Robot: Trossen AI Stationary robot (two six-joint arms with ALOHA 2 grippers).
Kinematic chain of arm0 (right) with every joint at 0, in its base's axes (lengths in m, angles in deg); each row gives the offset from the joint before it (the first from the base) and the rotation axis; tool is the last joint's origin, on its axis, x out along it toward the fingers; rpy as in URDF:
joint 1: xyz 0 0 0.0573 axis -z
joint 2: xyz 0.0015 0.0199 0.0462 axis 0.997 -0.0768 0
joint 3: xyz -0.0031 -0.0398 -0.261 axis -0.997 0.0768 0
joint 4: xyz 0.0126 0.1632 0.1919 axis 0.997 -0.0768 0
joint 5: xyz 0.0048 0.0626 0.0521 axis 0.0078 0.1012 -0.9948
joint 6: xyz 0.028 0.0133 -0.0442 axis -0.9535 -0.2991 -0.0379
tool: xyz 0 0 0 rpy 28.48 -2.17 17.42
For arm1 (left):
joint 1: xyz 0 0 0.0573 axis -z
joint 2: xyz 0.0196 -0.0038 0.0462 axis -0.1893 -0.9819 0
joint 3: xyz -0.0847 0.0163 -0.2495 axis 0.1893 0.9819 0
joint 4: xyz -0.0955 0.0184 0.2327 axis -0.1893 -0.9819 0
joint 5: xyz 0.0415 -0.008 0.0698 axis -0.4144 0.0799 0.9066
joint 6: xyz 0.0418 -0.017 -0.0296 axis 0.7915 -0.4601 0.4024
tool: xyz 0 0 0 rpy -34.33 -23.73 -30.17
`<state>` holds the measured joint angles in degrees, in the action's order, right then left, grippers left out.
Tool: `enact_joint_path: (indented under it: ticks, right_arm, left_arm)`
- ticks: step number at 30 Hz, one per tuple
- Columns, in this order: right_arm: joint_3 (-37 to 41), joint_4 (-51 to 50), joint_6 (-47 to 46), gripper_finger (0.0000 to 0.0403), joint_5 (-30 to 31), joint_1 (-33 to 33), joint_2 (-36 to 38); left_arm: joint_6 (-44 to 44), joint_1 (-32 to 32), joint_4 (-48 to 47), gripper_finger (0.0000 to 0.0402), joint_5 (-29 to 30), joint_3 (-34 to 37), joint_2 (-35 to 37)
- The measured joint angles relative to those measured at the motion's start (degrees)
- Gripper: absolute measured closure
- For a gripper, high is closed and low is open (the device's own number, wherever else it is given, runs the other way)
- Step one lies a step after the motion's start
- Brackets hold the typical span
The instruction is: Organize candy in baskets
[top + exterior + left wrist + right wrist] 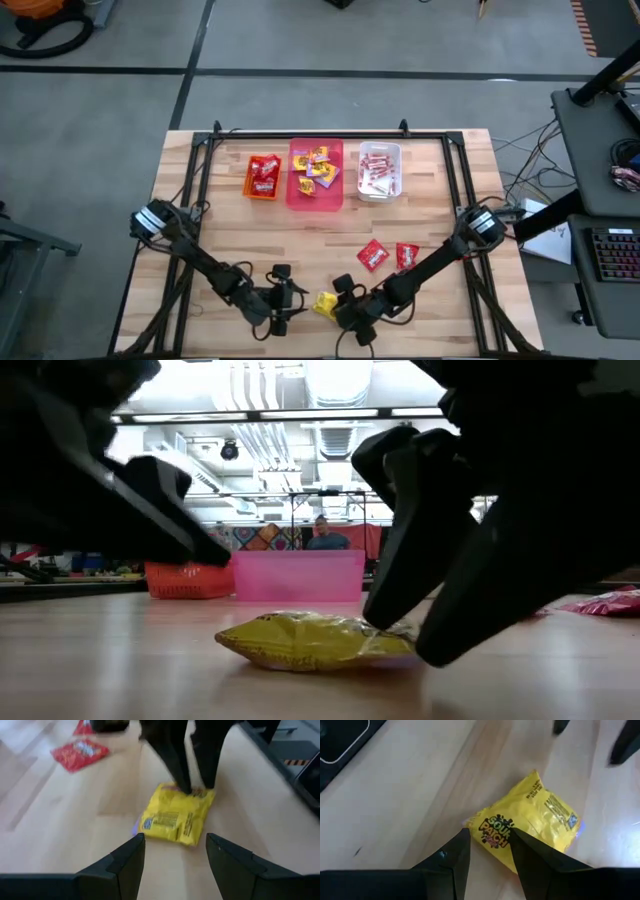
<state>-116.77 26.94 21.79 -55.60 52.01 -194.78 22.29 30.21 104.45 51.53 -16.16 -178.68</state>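
A yellow candy packet [325, 303] lies flat on the table near its front edge, between my two grippers. My right gripper [490, 839] is open, and its fingertips are down at the packet's printed end. My left gripper [175, 839] is open on the packet's other side, a little short of it, and touches nothing. Two red packets [372, 255] [407, 255] lie on the table right of centre. At the far side stand the orange basket [264, 177], the pink basket [316, 174] and the white basket [380, 170], each with candy in it. My right gripper comes down on a slant from the table's right side. The packet's printed end [496, 826] lies between its two open fingers. One fingertip [398, 615] rests on that end. The packet lies flat on the table.
A black frame [330, 133] runs along the table's far edge and down both sides. Bare wood lies between the baskets and the grippers. A person [325, 538] shows in the room beyond the table.
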Motion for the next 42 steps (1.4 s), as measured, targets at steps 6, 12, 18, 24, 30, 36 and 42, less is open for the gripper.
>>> enact_joint_path:
  ticks: [6, 12, 18, 24, 30, 36, 42]
  right_arm:
    - [0.03, -0.05, 0.31, 0.0268, 0.21, 1.00, 0.00]
    - [0.07, -0.04, 1.16, 0.0268, 1.17, 2.34, -0.78]
    - [0.03, 0.47, 1.98, 0.0268, 0.42, 3.08, -1.60]
    - [0.07, 0.52, 1.99, 0.0289, 0.48, 3.98, -1.62]
    - [0.19, 0.46, 1.86, 0.0381, -1.27, 4.68, -1.74]
    - [0.40, -0.27, -0.71, 0.0394, -2.68, 4.91, 0.59]
    - [0.35, 0.59, -5.16, 0.0394, -6.70, 6.38, 4.76]
  left_arm:
    - [-2.01, -0.02, 2.09, 0.0208, -0.02, -0.59, -4.34]
    - [-2.01, -0.27, 4.11, 0.0208, -0.04, -2.20, -7.82]
    - [-3.86, -0.51, 4.40, 0.0208, -0.03, -2.80, -9.05]
    - [-4.52, -0.52, 4.58, 0.0208, -0.04, -2.71, -9.09]
    - [-4.14, -0.50, 3.85, 0.0208, -0.07, -2.61, -8.37]
    - [-4.05, -0.42, -5.48, 0.0208, -0.15, -2.56, -4.00]
    - [5.48, -0.24, -7.93, 0.0208, 4.93, -2.58, 0.27]
